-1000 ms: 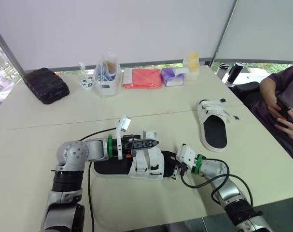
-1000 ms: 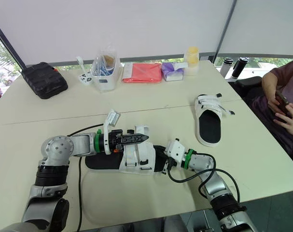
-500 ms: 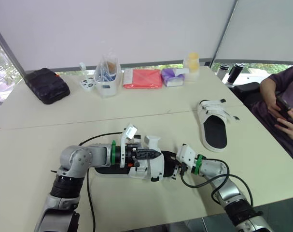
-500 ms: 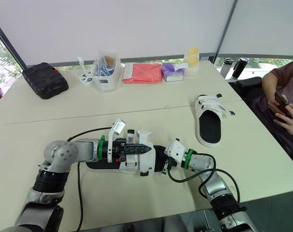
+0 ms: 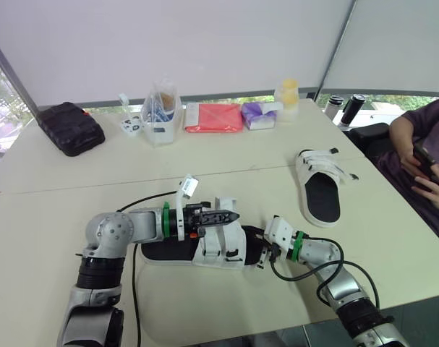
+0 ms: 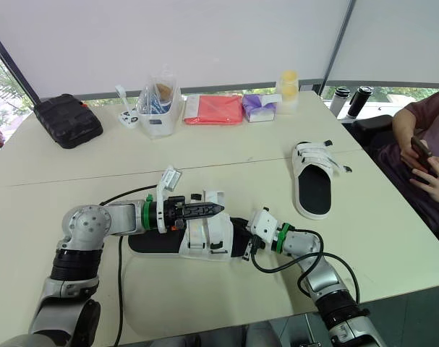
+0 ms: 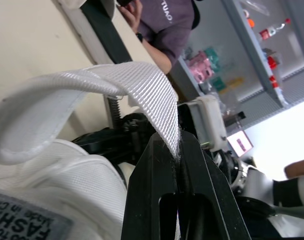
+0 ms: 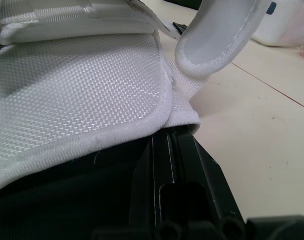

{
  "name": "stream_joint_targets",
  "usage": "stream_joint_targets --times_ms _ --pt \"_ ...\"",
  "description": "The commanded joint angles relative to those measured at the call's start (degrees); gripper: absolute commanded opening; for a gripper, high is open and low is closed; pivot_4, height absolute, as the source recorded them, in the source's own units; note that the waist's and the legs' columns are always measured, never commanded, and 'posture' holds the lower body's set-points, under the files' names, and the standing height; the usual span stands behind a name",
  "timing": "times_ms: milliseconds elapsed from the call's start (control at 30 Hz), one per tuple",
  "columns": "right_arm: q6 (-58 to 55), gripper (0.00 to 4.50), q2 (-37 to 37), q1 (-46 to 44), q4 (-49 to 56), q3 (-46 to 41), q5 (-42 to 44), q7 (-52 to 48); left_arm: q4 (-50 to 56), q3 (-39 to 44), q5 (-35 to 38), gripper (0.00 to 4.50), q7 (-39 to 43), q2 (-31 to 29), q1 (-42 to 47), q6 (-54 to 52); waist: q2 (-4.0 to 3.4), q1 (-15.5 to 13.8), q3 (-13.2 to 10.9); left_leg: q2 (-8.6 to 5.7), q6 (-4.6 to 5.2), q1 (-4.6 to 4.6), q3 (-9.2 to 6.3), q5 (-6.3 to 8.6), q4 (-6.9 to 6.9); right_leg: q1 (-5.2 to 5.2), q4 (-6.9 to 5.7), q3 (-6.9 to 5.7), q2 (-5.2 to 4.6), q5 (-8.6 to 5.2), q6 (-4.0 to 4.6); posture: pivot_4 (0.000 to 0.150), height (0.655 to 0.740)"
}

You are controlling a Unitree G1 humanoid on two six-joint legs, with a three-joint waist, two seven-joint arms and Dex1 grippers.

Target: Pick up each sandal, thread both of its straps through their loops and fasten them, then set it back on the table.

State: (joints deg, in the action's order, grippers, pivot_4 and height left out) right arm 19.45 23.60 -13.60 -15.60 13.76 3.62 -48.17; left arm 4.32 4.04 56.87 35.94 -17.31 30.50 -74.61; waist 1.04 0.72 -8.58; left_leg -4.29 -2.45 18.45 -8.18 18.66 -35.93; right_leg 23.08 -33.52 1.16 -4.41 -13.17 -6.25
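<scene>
Sandal (image 5: 197, 252) front and centre, lying flat on the worktop (image 5: 53, 210) near the front edge, black footbed up, white upper across its middle. Left pincer (image 5: 229, 215) is right over that upper, fingers (image 7: 152, 190) pressed together and clamped on the tip of a white strap (image 7: 126, 80). The left wrist view shows it well: the woven strap arcs up from the upper and ends pinched between the two black tips.

Over to the right pincer (image 5: 265, 254), down low at the sandal's right-hand end. Its fingers (image 8: 187, 165) are together, tips tucked against the sole just under the rim of the white upper. I cannot tell whether anything is actually nipped between them.

Moving outward, the second sandal (image 5: 321, 189) sits well apart, farther back and to the right, flat on the worktop, with white straps across its far end.

Along the far edge there is a black case (image 5: 69, 127) at the left, then a clear tub (image 5: 160, 119) with a bag in it, a red pouch (image 5: 213, 117), a purple packet (image 5: 257, 114) and a yellow-topped jar (image 5: 288, 96). Two dark bottles (image 5: 345, 108) stand beyond the right corner. A person (image 5: 422, 137) in a purple top sits at the right side, a hand (image 5: 430, 177) around a phone.
</scene>
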Motion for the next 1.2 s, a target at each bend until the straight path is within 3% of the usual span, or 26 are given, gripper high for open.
stream_joint_targets --times_ms 33,533,767,1200 --pt "-7.3 0.0 0.96 6.33 -7.5 5.5 -4.8 -2.25 0.83 -0.47 -0.44 0.09 -0.07 0.53 -0.09 1.27 0.0 0.0 0.01 0.0 0.0 0.0 0.0 0.0 0.0 0.0 0.0 0.0 0.0 0.0 0.0 0.15 0.74" --pt "-7.27 0.0 0.99 5.89 -7.99 5.25 -4.76 -2.2 3.66 -7.98 -5.4 0.09 5.19 -4.49 -2.18 5.54 -0.08 -0.02 0.3 0.0 0.01 0.0 0.01 0.0 0.0 0.0 -0.01 0.01 0.01 0.0 0.01 0.15 0.74" --pt "-7.32 0.0 0.79 5.73 -8.19 5.2 -4.76 -2.0 4.81 -12.52 -11.97 0.09 8.11 -6.7 -1.97 12.87 -0.16 -0.04 0.44 0.0 0.03 0.0 0.02 0.02 -0.01 -0.01 -0.01 0.01 0.0 0.0 0.01 0.15 0.74" --pt "-7.44 0.0 0.54 6.0 -8.05 5.2 -4.8 -1.57 2.61 -13.23 -13.62 0.09 17.2 -9.0 1.16 16.3 -0.16 0.01 0.47 0.0 0.08 0.0 0.03 0.03 -0.04 -0.02 -0.02 0.02 0.11 0.0 0.01 0.15 0.74"
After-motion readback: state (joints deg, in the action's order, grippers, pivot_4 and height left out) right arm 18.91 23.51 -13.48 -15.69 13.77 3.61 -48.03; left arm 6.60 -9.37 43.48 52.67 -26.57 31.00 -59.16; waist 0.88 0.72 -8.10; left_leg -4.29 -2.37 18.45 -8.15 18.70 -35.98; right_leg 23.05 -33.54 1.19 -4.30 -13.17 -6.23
